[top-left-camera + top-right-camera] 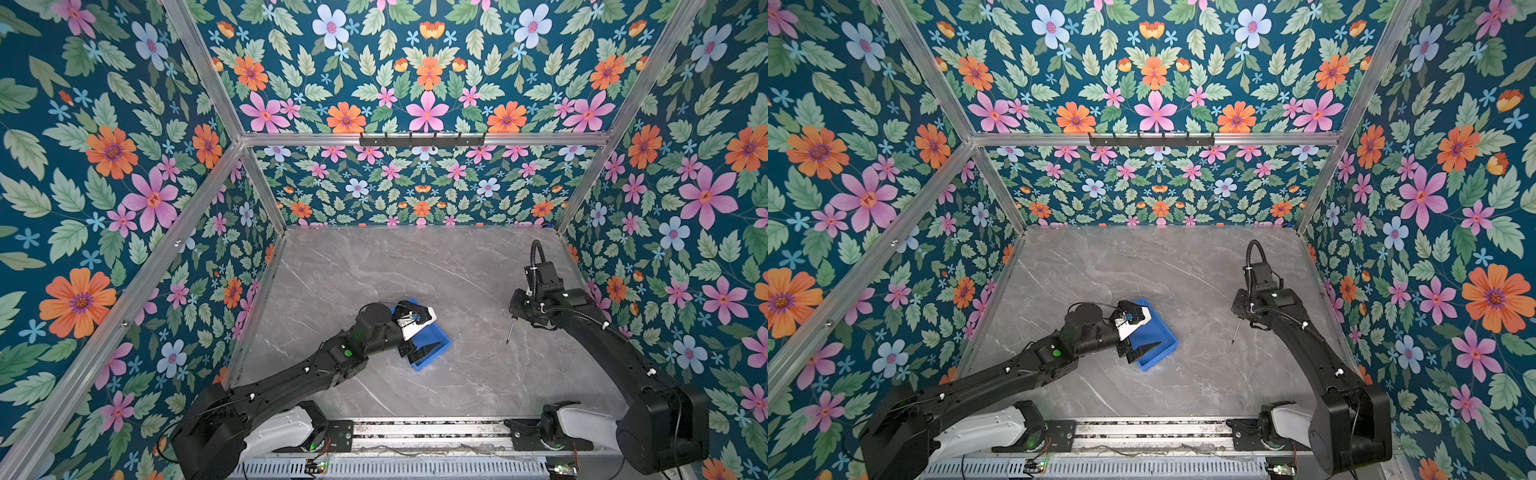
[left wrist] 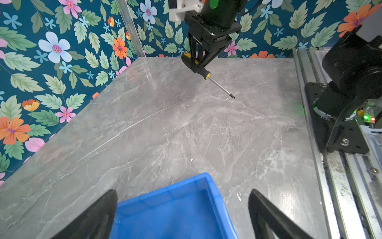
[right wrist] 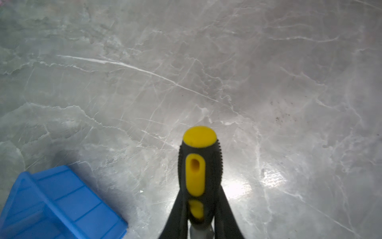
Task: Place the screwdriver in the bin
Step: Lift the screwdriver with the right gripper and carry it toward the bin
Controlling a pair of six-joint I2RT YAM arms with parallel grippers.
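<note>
Closest to the right wrist camera, the right gripper (image 3: 200,188) has its two black fingers pressed onto the ribbed black-and-yellow handle of the screwdriver (image 3: 199,157), pinching it. The yellow butt pokes out past the fingertips. A glimpse of the shaft runs back between the fingers toward the wrist. In the left wrist view this right gripper (image 2: 196,69) hangs with its fingers pointing down at the grey marble table (image 2: 165,128). The screwdriver (image 2: 221,87) crosses them on a slant, neither flat nor upright. Its tip sits lower than its handle and aims down and back toward the rail that carries the arm bases. Whether the tip touches the table cannot be told. In both top views the right arm rises from its base, reaches forward and bends down at the wrist, and only the thin shaft (image 1: 510,331) (image 1: 1235,332) shows below it. The blue bin (image 1: 436,336) (image 1: 1163,336) lies well apart from the right gripper, off toward the other arm, so the screwdriver is outside it. The left arm stretches low toward the middle, with its wrist over the bin. The left gripper (image 2: 183,191) has its fingers spread wide, with one end of the bin (image 2: 175,211) between and below them. Contact with the bin cannot be made out.
</note>
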